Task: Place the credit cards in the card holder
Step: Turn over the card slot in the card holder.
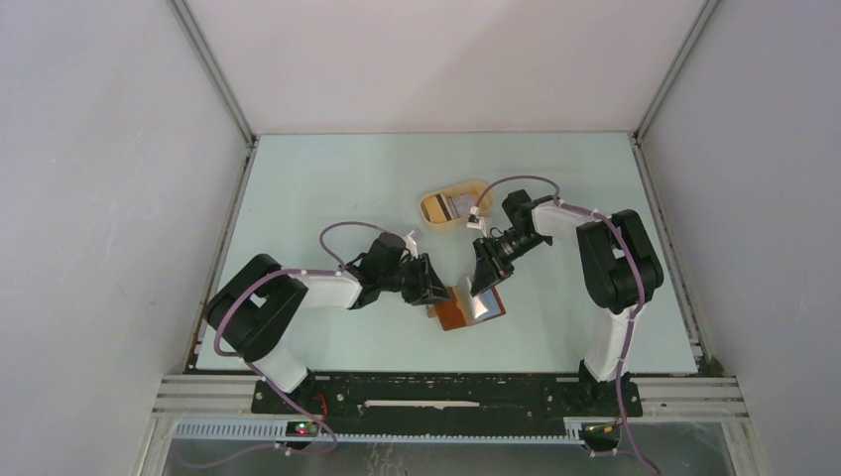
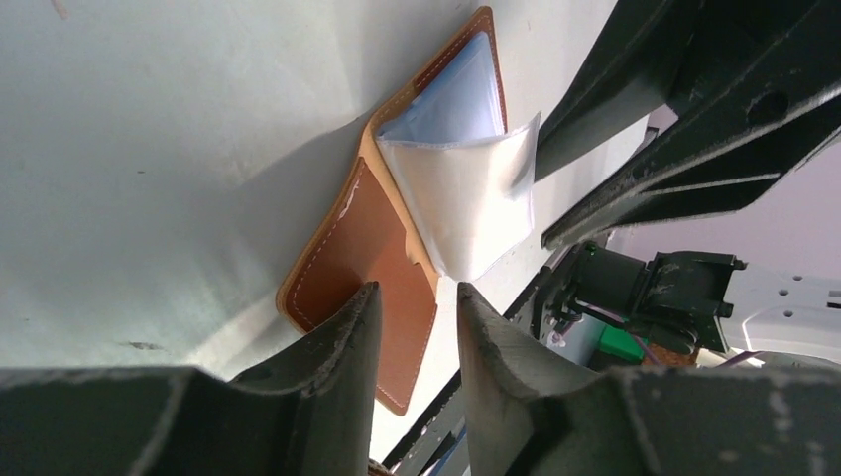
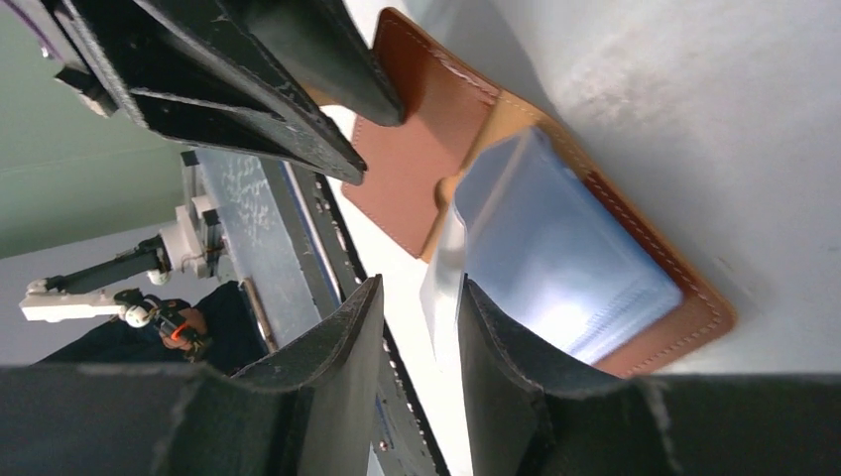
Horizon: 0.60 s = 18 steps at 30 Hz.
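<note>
My left fingers [image 2: 337, 347] hang parted over the open card holder [image 1: 454, 315], near middle of the table [image 1: 327, 198]; my right fingers [image 3: 516, 347] straddle its clear sleeve [image 2: 466, 198], grip uncertain. A credit card [image 1: 458, 205] still lies in the far tray [image 1: 430, 209], so I judge work remains

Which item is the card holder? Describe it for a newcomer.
On the pale green table, look toward the middle of its near edge. The card holder lies open there: reddish-brown stitched leather with clear sleeves, unlike the tan oval tray farther back.

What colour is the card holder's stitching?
White, on the brown card holder; clearest in left wrist view.
</note>
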{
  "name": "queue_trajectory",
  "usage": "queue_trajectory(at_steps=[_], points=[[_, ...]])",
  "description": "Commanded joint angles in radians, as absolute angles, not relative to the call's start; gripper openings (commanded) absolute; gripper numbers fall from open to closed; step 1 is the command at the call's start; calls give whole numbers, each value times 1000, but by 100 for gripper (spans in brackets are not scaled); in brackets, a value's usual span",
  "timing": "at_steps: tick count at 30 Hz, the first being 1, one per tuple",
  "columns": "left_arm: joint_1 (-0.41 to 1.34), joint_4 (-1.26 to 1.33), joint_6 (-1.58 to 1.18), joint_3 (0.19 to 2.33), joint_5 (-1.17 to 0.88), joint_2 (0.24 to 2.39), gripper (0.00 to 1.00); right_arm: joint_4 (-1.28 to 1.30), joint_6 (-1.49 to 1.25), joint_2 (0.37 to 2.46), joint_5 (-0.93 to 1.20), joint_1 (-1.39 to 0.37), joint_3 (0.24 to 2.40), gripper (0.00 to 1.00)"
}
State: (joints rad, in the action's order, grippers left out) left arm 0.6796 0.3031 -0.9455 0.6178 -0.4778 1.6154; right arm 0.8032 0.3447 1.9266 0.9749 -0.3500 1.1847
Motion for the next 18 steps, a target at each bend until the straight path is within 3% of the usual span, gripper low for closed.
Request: queue_trajectory(at_steps=[1, 10, 18], points=[[685, 359, -968, 649, -486, 1597, 41, 849, 393, 1916, 1073, -374, 1220, 41], [685, 428, -1006, 634, -496, 1593, 54, 874, 399, 1966, 1185, -410, 1227, 43], [683, 448, -1023, 625, -492, 1602, 56, 876, 383, 2020, 1209, -437, 1240, 44]])
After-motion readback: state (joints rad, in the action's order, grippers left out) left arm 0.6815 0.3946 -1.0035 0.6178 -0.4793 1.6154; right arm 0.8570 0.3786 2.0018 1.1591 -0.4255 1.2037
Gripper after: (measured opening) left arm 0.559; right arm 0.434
